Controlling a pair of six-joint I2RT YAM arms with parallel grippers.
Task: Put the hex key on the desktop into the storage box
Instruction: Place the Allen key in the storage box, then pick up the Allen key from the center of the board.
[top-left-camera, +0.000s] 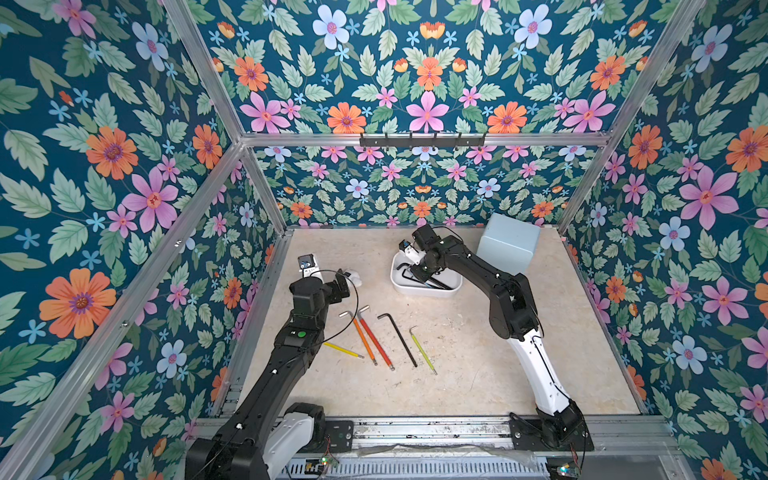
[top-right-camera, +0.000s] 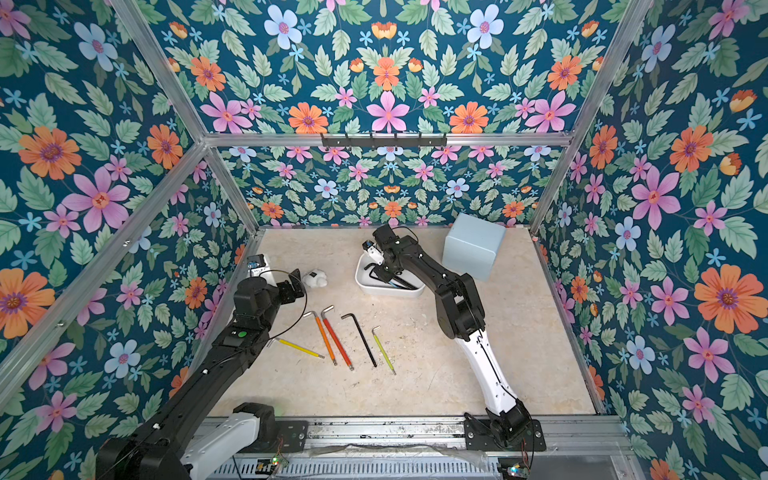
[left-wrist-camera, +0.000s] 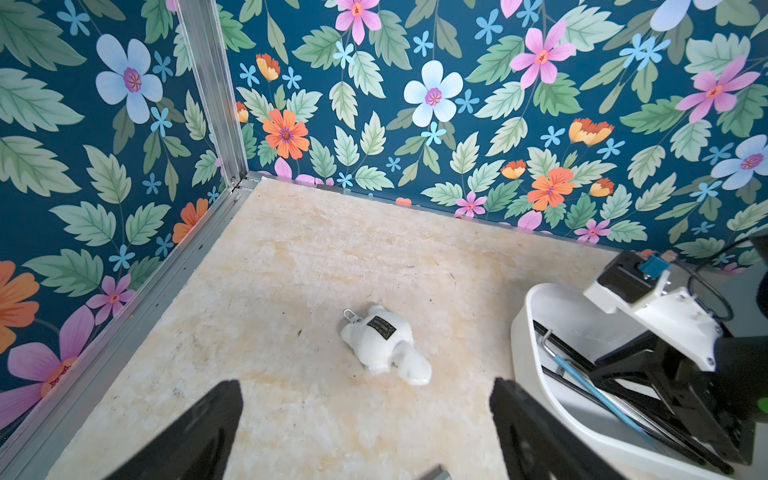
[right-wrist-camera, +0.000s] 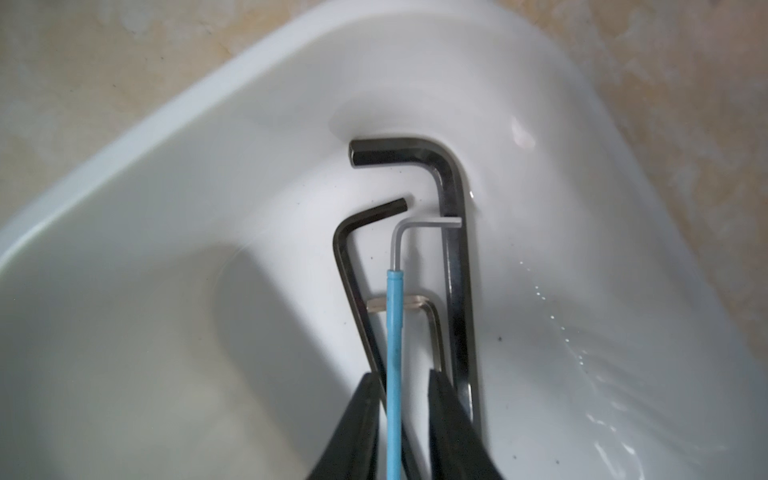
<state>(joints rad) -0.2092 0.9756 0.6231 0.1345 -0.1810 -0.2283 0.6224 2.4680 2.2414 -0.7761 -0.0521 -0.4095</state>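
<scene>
Several hex keys lie on the desktop (top-left-camera: 457, 365): orange (top-left-camera: 364, 338), red (top-left-camera: 376, 338), black (top-left-camera: 399, 340) and two yellow ones (top-left-camera: 423, 351) (top-left-camera: 343, 350). The white storage box (top-left-camera: 424, 293) (right-wrist-camera: 291, 104) holds a blue-sleeved hex key (right-wrist-camera: 394, 332), two black ones and a silver one. My right gripper (right-wrist-camera: 401, 378) (top-left-camera: 417, 272) reaches down into the box. Its jaws stand a little apart on either side of the blue key's shaft, with a gap showing on each side. My left gripper (left-wrist-camera: 365, 386) is wide open over bare desktop at the left, holding nothing.
A small white plush toy (left-wrist-camera: 384, 345) (top-left-camera: 353, 277) lies just ahead of the left gripper, left of the box. A pale blue cube-shaped box (top-left-camera: 509, 243) stands at the back right. Aluminium rails (top-left-camera: 415, 428) and floral walls close in the desktop on all sides.
</scene>
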